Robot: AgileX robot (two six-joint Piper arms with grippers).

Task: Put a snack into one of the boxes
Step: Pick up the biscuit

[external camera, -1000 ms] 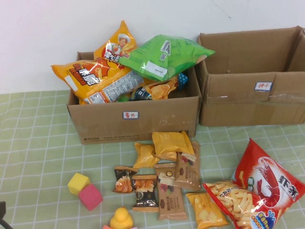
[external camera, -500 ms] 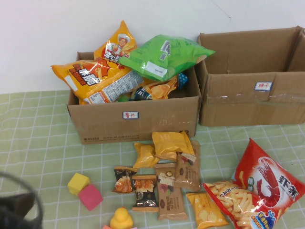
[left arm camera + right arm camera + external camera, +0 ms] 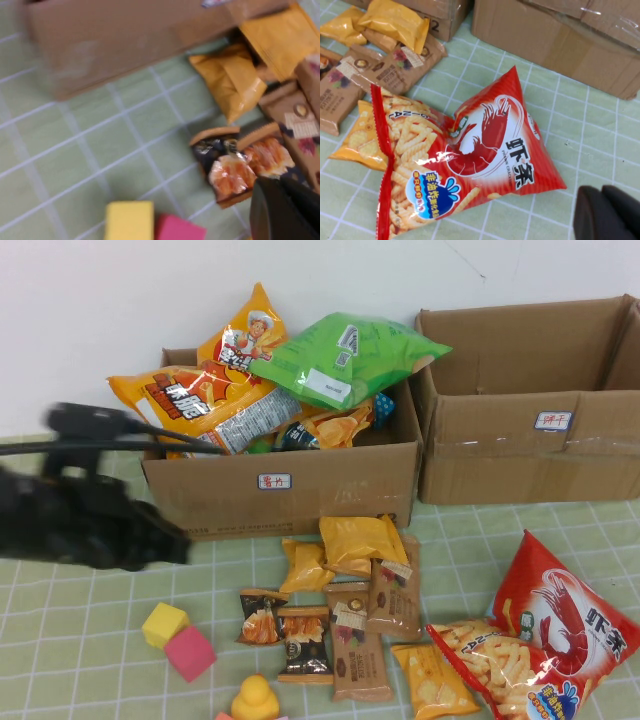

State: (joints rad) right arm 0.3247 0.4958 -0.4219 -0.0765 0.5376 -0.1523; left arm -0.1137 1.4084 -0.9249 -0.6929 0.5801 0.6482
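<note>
Two brown boxes stand at the back. The left box [image 3: 300, 495] is piled high with chip bags; the inside of the right box [image 3: 530, 445] is hidden by its front wall. Small snack packets [image 3: 345, 615] lie in front of the left box. A red shrimp-cracker bag [image 3: 555, 640] lies at the right and fills the right wrist view [image 3: 465, 160]. My left gripper [image 3: 172, 545] is a blurred black shape left of the packets, shut and empty. In the left wrist view the left gripper [image 3: 287, 210] is beside a dark orange packet [image 3: 235, 167]. My right gripper [image 3: 607, 212] is shut and empty, beside the red bag.
A yellow block [image 3: 163, 623], a pink block [image 3: 190, 652] and a yellow duck toy [image 3: 255, 700] lie at the front left. Orange and green chip bags [image 3: 345, 355] overhang the left box's rim. A green checked cloth [image 3: 90, 640] covers the table.
My left arm has swung in from the lower left corner, up and to the right, and now hangs in front of the left box. My right gripper has also moved, level and slightly down; nothing else has moved.
</note>
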